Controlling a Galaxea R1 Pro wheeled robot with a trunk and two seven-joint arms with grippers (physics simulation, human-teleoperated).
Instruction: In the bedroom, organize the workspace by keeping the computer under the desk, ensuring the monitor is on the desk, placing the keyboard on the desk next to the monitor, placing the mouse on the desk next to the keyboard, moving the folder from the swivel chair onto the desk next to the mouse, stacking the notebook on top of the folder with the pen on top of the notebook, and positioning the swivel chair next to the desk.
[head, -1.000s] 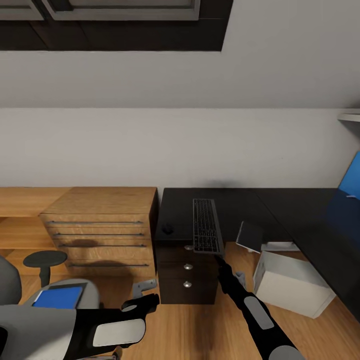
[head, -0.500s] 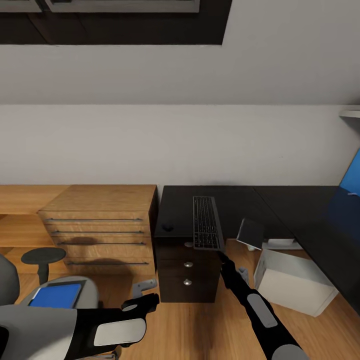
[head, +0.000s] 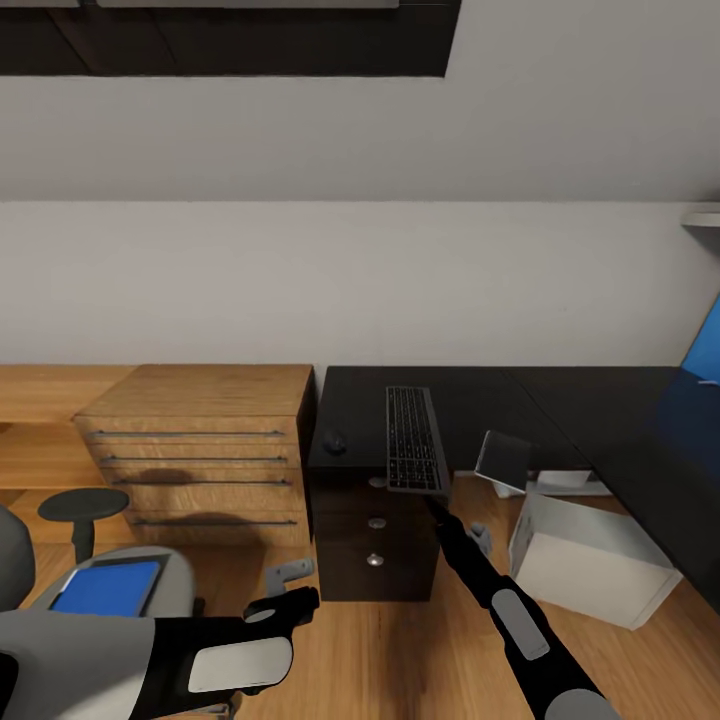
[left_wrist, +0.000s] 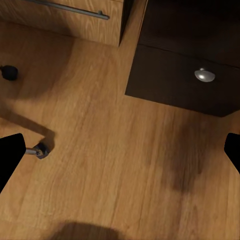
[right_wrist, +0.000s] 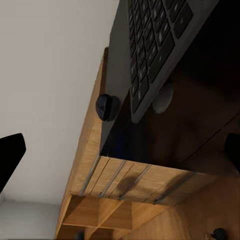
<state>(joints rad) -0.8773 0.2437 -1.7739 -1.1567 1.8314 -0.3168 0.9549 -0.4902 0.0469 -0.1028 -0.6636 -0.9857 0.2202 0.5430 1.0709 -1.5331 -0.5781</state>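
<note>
The keyboard (head: 415, 440) lies on the black desk (head: 480, 400), its near end hanging over the front edge. The mouse (head: 335, 442) sits left of it. My right gripper (head: 432, 503) is open just below that overhanging end, and the right wrist view shows the keyboard (right_wrist: 155, 40) and mouse (right_wrist: 106, 106) close ahead. The blue folder (head: 105, 588) rests on the swivel chair (head: 172, 580) at lower left. My left gripper (head: 298, 602) is open over the floor. The grey computer (head: 590, 570) stands under the desk. A thin grey rectangle (head: 503, 460), possibly the notebook, tilts above it. The monitor is partly in view; the pen is out of view.
A light wood cabinet (head: 200, 450) with long metal handles adjoins the desk's black drawer unit (head: 375, 540). A chair caster (left_wrist: 41, 150) is on the wood floor near my left gripper. The monitor's blue screen (head: 708, 345) rises at the desk's far right. The pale wall slopes behind.
The whole picture has shifted slightly, so the camera moved. My right gripper stays under the keyboard's near end. The left arm has not moved.
</note>
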